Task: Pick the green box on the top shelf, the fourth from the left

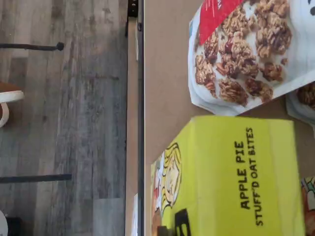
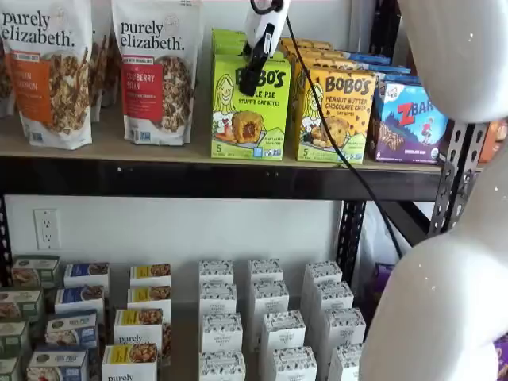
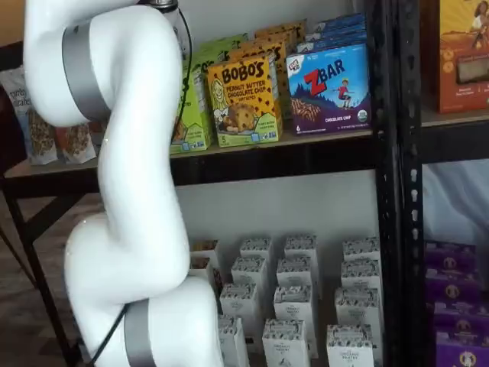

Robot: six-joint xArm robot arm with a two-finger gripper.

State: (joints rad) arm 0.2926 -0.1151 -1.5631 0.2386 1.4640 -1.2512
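The green box stands at the front of a row of like boxes on the top shelf, between a granola bag and the yellow-orange Bobo's box. My gripper hangs from above right in front of the box's upper face. Its black fingers show as one dark shape, so no gap can be made out and nothing is seen in them. The wrist view shows the box's lime-green top with "Apple Pie" lettering, close below the camera. In a shelf view the arm hides part of the box.
Purely Elizabeth granola bags stand left of the green box, one also in the wrist view. A blue ZBar box is on the right. Black uprights frame the shelf. Small white boxes fill the lower shelf.
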